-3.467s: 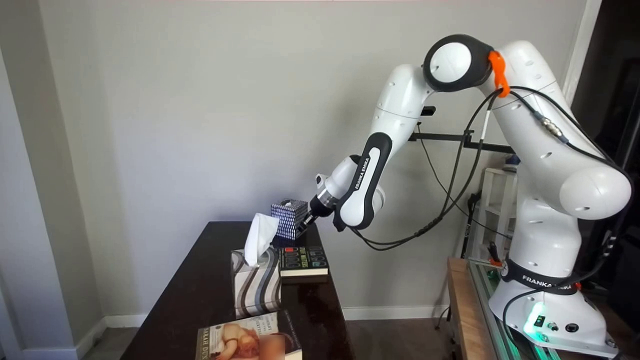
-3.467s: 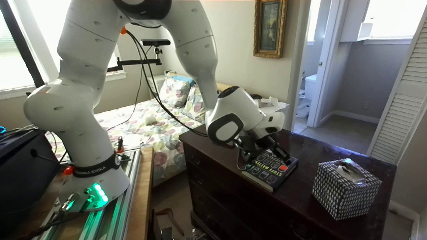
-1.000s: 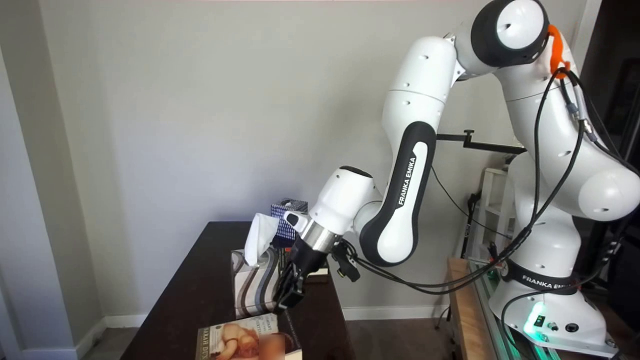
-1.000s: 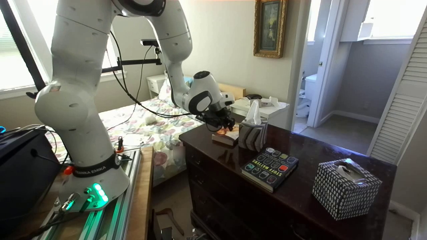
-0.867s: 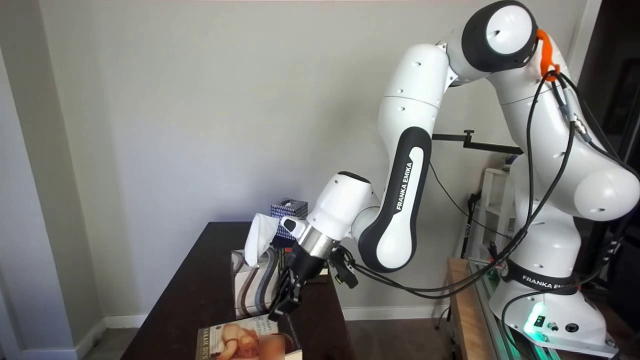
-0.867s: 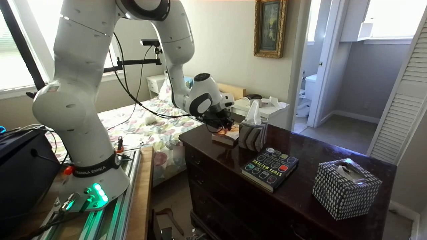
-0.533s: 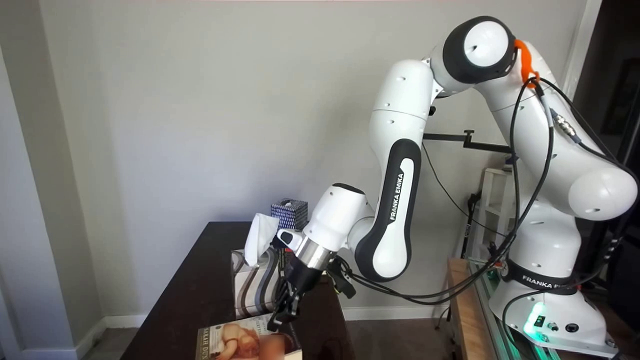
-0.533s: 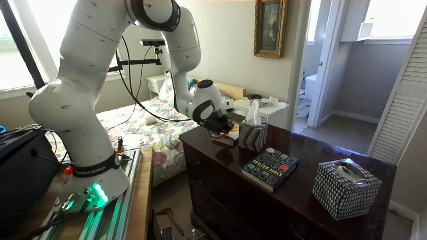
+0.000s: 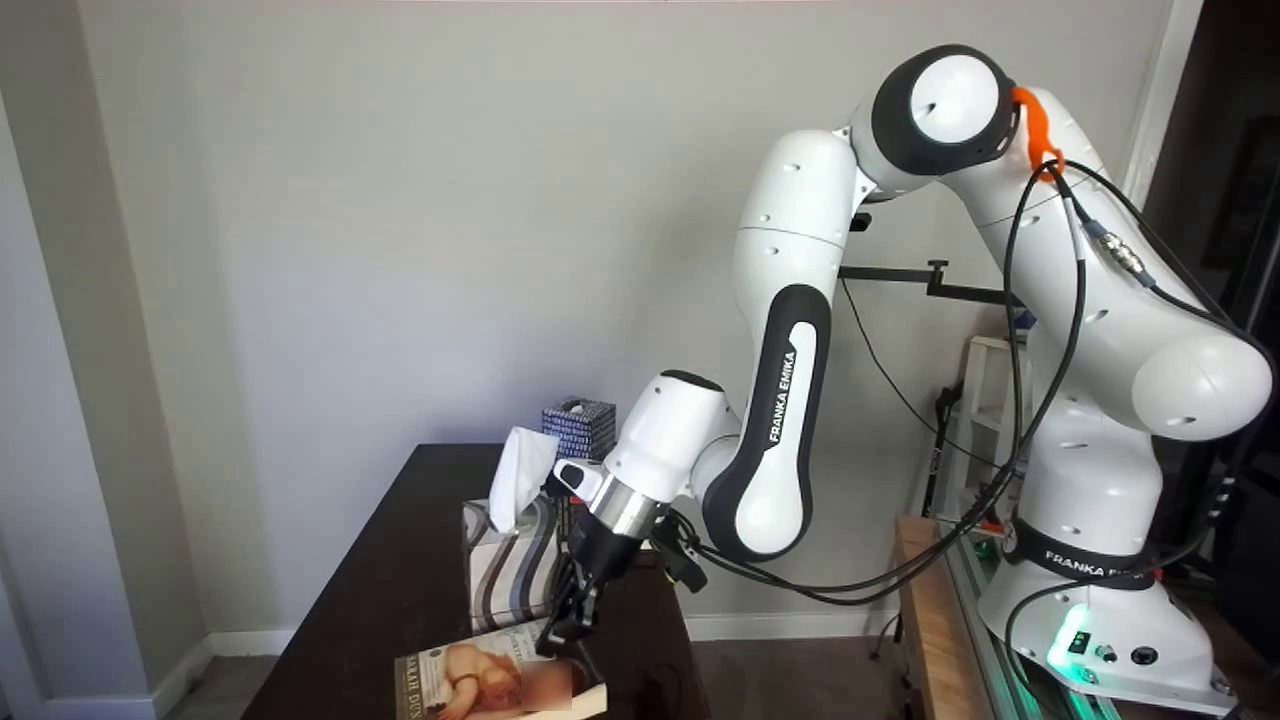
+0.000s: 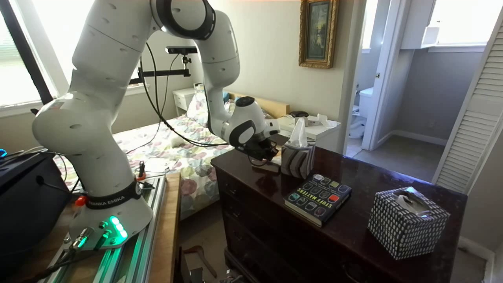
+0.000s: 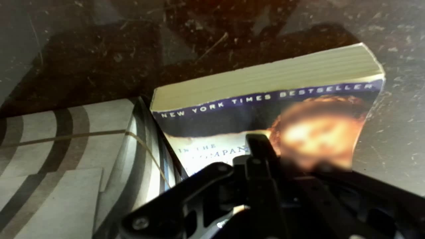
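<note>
Dark, glossy and scratched, the desk [image 11: 116, 59] lies under everything close by. Nearest, the fingers [image 11: 260, 146] look closed with nothing between them, tips over the cover of the New York Times bestseller paperback [image 11: 252, 99], toward its top edge; whether they touch it I cannot tell. It lies face up just beside the striped tissue box [image 11: 66, 149], long axis running along the box's side: cream pages, purple banner, a red-haired figure, face blurred. Past that box sits the Stuff Matters book [image 10: 318, 196], then, farther off, the dash-patterned tissue box [image 10: 408, 232].
</note>
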Tool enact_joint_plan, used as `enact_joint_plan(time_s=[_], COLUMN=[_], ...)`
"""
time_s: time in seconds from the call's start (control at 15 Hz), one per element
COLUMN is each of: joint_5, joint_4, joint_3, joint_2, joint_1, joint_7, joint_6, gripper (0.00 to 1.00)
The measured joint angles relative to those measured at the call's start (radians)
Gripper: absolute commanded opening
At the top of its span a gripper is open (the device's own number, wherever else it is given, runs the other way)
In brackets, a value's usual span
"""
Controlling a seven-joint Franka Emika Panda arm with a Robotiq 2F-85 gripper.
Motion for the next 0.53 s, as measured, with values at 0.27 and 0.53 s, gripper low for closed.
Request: enact_joint_plan(time_s=[0.27, 0.53], joint_5=[-0.012, -0.014], joint_4=[-0.009, -0.046], joint_3=[0.004, 0.023], joint_2=[-0.021, -0.058], joint_1=[-0.034, -0.094], joint_7=[-0.002, -0.008], joint_6=[-0.048, -0.100], gripper=[0.00, 0.00])
